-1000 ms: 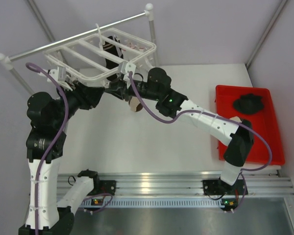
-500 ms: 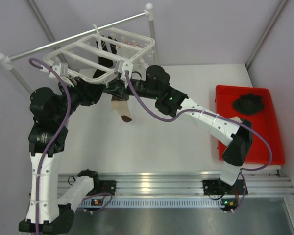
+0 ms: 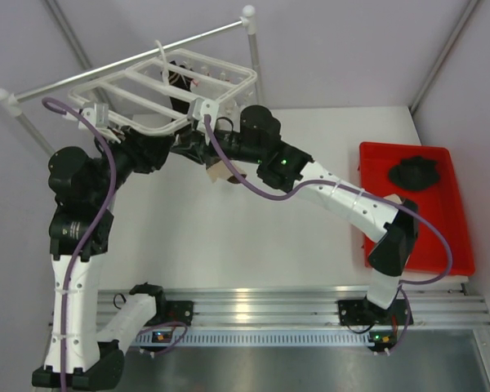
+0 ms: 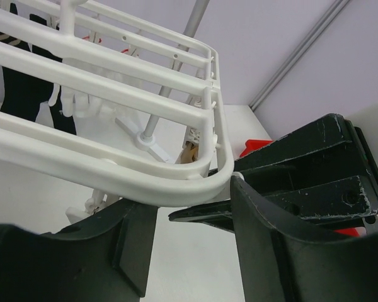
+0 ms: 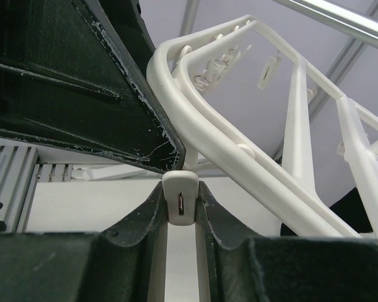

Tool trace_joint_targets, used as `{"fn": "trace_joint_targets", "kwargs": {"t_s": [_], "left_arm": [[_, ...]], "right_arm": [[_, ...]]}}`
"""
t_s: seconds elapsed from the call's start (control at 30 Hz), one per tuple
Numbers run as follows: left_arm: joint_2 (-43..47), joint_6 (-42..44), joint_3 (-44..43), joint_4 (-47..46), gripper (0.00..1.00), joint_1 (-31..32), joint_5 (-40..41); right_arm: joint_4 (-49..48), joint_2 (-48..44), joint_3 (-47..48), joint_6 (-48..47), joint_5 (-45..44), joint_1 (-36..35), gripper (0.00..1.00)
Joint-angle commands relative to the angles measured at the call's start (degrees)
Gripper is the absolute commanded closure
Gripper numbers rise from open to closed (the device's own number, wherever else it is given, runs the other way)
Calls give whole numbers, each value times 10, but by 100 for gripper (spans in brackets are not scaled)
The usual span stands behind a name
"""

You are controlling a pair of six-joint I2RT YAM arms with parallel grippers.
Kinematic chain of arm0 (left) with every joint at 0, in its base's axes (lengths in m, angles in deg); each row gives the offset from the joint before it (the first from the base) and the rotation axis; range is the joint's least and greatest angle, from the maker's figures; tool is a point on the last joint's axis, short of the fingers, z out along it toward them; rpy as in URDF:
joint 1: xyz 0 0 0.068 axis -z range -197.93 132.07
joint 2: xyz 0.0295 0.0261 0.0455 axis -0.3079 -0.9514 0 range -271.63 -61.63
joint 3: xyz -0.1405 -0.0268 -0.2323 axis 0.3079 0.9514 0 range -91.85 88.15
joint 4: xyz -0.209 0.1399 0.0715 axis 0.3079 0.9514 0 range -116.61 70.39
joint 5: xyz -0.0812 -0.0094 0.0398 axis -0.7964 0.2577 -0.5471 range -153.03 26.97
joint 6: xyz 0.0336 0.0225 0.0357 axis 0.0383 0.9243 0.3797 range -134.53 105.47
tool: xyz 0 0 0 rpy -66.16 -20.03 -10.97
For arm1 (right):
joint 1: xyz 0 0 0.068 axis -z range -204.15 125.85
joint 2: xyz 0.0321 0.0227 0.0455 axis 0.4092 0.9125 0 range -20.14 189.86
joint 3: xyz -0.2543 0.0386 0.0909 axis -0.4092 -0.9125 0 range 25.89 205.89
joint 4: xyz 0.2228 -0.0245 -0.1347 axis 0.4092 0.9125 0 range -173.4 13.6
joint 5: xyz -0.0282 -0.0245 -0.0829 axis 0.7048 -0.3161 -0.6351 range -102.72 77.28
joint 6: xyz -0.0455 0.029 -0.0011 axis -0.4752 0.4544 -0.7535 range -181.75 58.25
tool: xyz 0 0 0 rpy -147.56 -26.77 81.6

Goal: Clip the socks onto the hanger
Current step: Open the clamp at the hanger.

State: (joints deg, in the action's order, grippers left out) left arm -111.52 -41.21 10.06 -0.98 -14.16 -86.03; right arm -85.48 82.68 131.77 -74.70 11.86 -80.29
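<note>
The white hanger [image 3: 139, 86] hangs from the grey rail at the back left. The black sock [image 3: 180, 98] dangles from a clip under it and also shows in the left wrist view [image 4: 22, 94]. The cream and brown sock [image 3: 220, 172] hangs bunched just below the two grippers; what holds it is hidden. My right gripper [image 5: 180, 217] is shut on a small white clip [image 5: 180, 198] that hangs from the hanger's corner rim [image 5: 227, 148]. My left gripper [image 4: 192, 233] is open, and the hanger's curved corner [image 4: 145, 185] lies across its fingertips, touching the right finger.
A red tray [image 3: 441, 245] at the right holds a dark bundle [image 3: 415, 173]. The grey rail [image 3: 131, 59] with white ball ends runs behind the hanger. The right arm's fingers [image 4: 315, 182] sit close against my left gripper.
The cream sock swung down and left, then back up to the right under the grippers. The hanger tipped up and back a little. Both grippers stay at its near corner.
</note>
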Motion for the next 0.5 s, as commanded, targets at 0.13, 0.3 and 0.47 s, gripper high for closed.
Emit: {"fn": "trace_joint_targets", "kwargs": {"t_s": [0.13, 0.3, 0.47], "left_arm": [[10, -23, 11, -58, 44, 5, -54], [8, -29, 11, -62, 43, 5, -65], [3, -35, 9, -70, 42, 5, -79]], "right_arm": [[7, 19, 38, -7, -5, -19, 100], [17, 23, 45, -10, -5, -18, 100], [19, 26, 48, -16, -5, -19, 100]]}}
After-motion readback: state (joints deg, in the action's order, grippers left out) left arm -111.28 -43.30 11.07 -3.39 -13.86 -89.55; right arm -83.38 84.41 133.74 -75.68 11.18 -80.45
